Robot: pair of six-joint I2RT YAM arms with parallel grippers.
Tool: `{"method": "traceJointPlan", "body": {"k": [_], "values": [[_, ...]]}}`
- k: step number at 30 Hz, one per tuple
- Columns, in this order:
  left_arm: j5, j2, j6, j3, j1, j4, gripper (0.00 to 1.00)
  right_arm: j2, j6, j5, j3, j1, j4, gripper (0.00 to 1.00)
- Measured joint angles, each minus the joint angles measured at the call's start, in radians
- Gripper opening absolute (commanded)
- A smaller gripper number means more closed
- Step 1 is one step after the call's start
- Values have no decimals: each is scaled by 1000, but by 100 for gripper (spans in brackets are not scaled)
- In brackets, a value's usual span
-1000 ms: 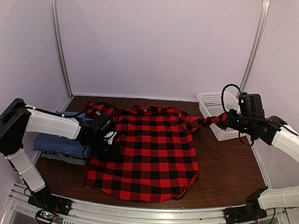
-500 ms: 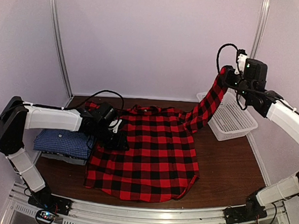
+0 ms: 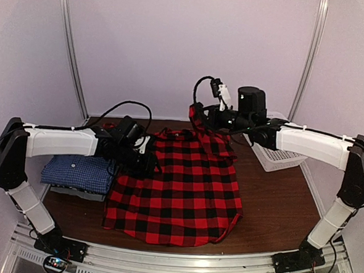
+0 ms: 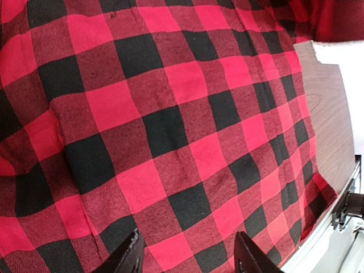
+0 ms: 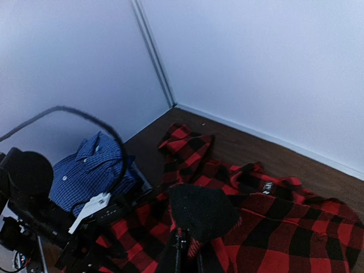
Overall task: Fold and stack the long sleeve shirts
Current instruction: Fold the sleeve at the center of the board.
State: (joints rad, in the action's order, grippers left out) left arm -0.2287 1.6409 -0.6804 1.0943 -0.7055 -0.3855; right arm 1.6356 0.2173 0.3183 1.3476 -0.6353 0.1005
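The red-and-black plaid shirt (image 3: 185, 186) lies spread flat on the table, collar at the back. My right gripper (image 3: 199, 114) is shut on the shirt's right sleeve cuff (image 5: 200, 213) and holds it raised above the collar area, so the sleeve (image 3: 218, 139) drapes back over the body. My left gripper (image 3: 144, 163) is open, hovering low over the shirt's left part. In the left wrist view its fingertips (image 4: 129, 259) frame bare plaid cloth (image 4: 170, 125). The folded blue checked shirt (image 3: 78, 170) lies at the left on a dark folded layer (image 3: 73, 192). It also shows in the right wrist view (image 5: 91, 170).
A white mesh basket (image 3: 283, 156) stands at the back right, partly behind my right arm. The shirt's left sleeve (image 5: 187, 145) lies bunched at the back left. Bare wooden table (image 3: 277, 204) shows to the right of the shirt. White walls close the back and sides.
My right gripper has swung the sleeve from high over the basket leftward to above the collar. My left gripper has shifted slightly right onto the shirt.
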Motion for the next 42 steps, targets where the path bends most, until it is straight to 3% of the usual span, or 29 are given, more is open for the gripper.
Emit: {"method": "traceJointPlan", "body": {"k": [6, 17, 20, 22, 27, 42], "values": [[-2, -43, -37, -16, 0, 51, 60, 121, 121, 60, -71, -117, 93, 0], [-37, -53, -124, -73, 3, 165, 61, 256, 260, 103, -130, -119, 163, 0], [-37, -53, -138, -76, 4, 183, 63, 258, 270, 112, -130, -123, 174, 13], [-35, -53, -145, -80, 4, 192, 65, 261, 281, 122, -130, -128, 186, 36], [-22, -63, -164, -120, 4, 211, 70, 267, 287, 148, -130, -153, 180, 65], [18, -117, -220, -246, 4, 229, 71, 99, 259, 35, -222, -148, 32, 69]]}}
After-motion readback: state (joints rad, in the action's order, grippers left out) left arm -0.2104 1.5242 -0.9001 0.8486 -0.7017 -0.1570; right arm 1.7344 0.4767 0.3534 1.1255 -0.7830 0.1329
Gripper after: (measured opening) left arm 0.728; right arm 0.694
